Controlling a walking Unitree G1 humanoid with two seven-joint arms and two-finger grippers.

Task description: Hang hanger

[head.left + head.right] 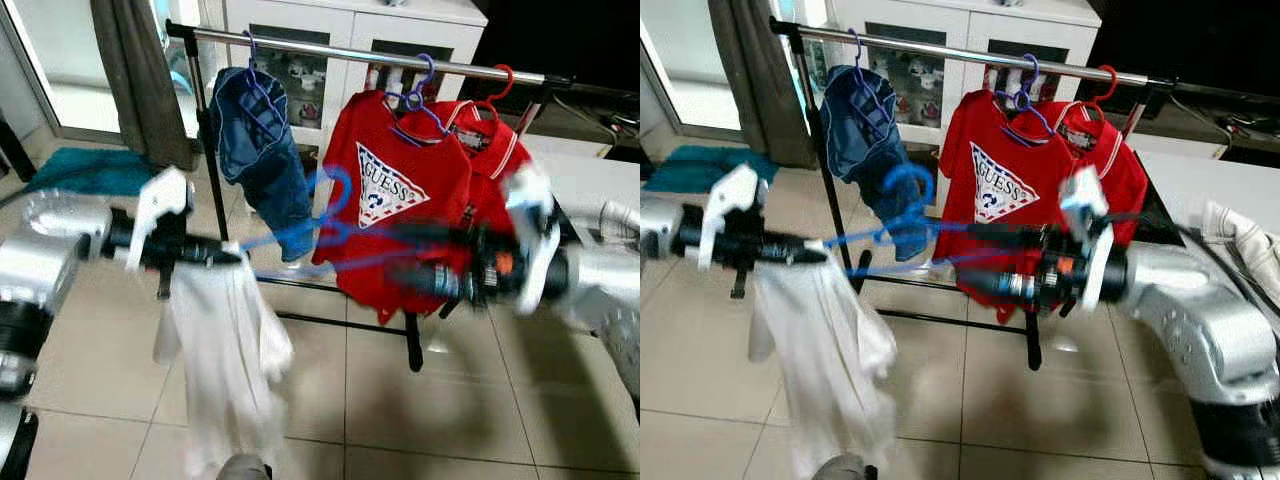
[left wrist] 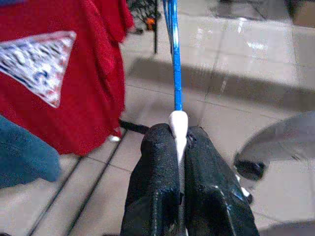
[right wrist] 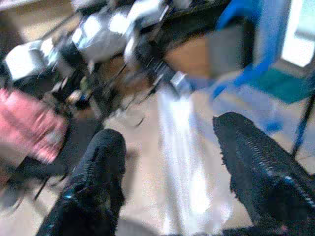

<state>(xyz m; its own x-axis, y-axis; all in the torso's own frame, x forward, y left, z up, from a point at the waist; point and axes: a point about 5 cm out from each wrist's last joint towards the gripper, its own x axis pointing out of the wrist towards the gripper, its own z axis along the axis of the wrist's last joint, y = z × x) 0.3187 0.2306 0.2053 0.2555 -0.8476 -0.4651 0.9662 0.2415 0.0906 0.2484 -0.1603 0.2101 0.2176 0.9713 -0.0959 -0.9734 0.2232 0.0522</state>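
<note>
While left pincer clamps blue hanger | right pincer spread beside it

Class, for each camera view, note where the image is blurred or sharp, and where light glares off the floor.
Left eye view: right gripper and blue hanger motion-smeared, red shirt sharper. Right eye view: steadier, soft shadows on the tiles. Left wrist view: left gripper crisp, glare on the floor. Right wrist view: heavily blurred beyond the gripper fingers, white garment washed out.
</note>
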